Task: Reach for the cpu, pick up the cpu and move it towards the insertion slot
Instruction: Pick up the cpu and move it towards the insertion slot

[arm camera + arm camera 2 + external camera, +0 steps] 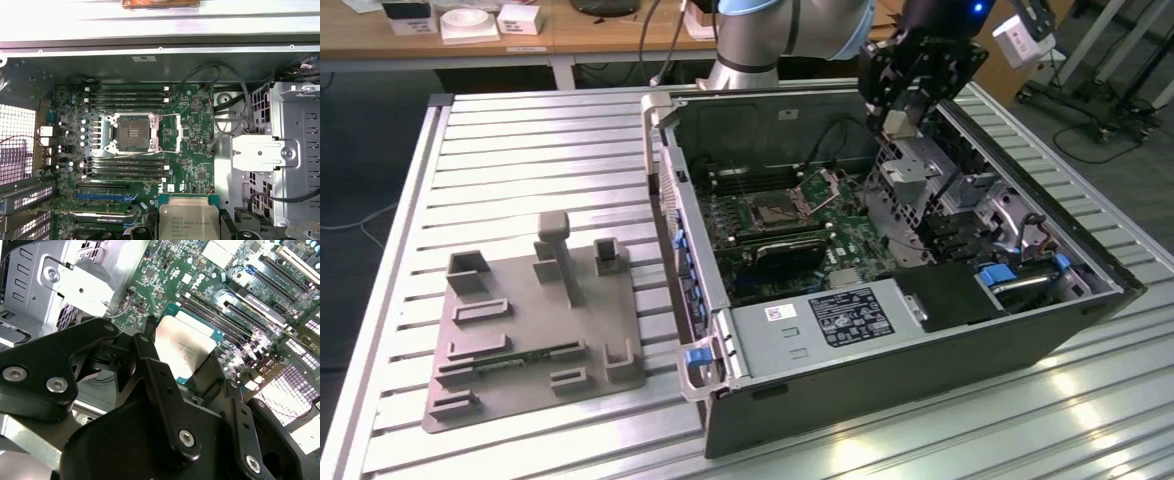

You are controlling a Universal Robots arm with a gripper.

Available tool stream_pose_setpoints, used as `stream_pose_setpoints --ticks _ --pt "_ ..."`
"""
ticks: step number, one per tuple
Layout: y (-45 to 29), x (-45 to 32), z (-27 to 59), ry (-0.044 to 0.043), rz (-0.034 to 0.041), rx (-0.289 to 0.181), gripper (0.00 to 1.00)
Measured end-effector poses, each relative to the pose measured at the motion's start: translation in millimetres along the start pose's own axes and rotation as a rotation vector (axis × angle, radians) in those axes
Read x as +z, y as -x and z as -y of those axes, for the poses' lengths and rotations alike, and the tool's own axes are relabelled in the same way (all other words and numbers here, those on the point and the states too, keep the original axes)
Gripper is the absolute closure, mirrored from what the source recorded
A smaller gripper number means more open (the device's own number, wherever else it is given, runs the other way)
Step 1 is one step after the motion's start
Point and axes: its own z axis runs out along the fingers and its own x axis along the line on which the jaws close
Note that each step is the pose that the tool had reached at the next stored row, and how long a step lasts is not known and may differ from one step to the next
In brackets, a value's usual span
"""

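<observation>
My gripper point(902, 112) hangs above the far right part of the open computer case and is shut on the cpu point(895, 121). In the second wrist view the cpu point(186, 346) is a pale silver square on a green base, clamped by its edges between the black fingers point(150, 357). In the first wrist view the cpu point(188, 219) sits at the picture's edge, apart from the insertion slot point(132, 132). The insertion slot point(773, 208) is a silver-framed socket with a dark centre on the green motherboard, its retention frame point(822, 185) hinged up.
The case point(881, 330) lies on its side on a slatted metal table point(520, 150), with a drive cage point(921, 175) and cables under my gripper. A grey plastic tray point(534, 320) stands at the exterior view's left. Long memory slots point(127, 95) flank the socket.
</observation>
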Motion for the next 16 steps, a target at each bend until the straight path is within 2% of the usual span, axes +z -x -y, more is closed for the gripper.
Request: stream_pose_setpoints --ticks 7,16 --pt "4.0 0.1 -2.3 0.0 0.0 0.0 0.45" --pt "17.8 0.6 -5.2 0.0 0.0 0.0 0.45"
